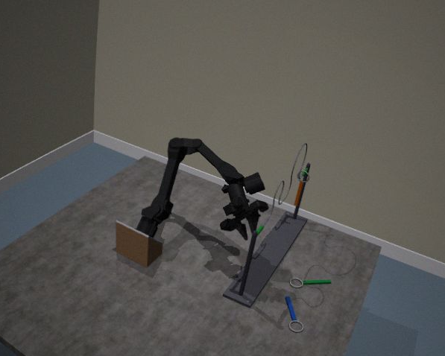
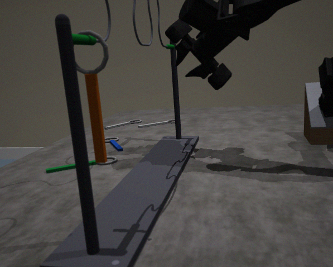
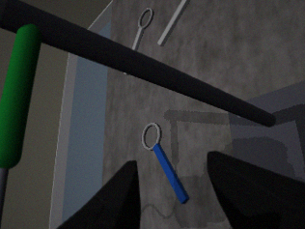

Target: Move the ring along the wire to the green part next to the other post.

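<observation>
The ring (image 1: 308, 176) (image 2: 105, 54) hangs at the green part (image 2: 83, 39) next to one post (image 1: 297, 213) (image 2: 77, 129). Its orange handle (image 1: 299, 193) (image 2: 96, 120) points down beside that post. The grey wire (image 2: 108, 17) (image 3: 3, 187) runs to the other green part (image 1: 259, 229) (image 2: 169, 46) (image 3: 20, 91), at the other post (image 1: 247, 264) (image 2: 175, 94) (image 3: 145, 71). My gripper (image 1: 250, 234) (image 2: 181, 70) (image 3: 172, 165) is partly open and empty, close to this other post's top, far from the handle. Whether it touches the post, I cannot tell.
A dark base plate (image 1: 270, 252) (image 2: 149, 183) joins the posts. Beyond it lie a green-handled ring (image 1: 316, 281) (image 2: 60, 168) and a blue-handled ring (image 1: 291, 307) (image 2: 115, 145) (image 3: 169, 173). Two pale-handled rings lie farther back in the exterior view. My arm's base stands by a brown block (image 1: 132, 244).
</observation>
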Tool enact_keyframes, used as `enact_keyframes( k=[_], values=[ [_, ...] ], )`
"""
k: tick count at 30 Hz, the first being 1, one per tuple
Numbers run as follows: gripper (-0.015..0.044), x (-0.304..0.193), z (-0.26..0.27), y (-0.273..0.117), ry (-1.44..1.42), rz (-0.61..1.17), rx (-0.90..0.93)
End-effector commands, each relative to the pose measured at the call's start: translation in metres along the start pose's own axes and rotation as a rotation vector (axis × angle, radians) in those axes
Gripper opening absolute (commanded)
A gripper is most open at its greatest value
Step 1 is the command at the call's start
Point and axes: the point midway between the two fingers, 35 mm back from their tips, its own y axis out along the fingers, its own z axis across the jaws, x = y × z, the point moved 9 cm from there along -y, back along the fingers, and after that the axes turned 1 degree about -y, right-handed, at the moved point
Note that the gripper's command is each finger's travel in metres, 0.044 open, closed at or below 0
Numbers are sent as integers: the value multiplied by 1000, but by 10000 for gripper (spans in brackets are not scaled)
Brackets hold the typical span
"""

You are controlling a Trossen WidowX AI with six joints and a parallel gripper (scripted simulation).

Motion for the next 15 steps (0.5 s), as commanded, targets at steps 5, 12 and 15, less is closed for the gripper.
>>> enact_keyframes(
  k=[5, 12, 15],
  values=[
    [160, -49, -25, -18, -256, 74, -20],
    [160, -107, -20, -27, -513, 93, 152],
    [160, -138, -20, -36, -629, 97, 249]
  ],
)
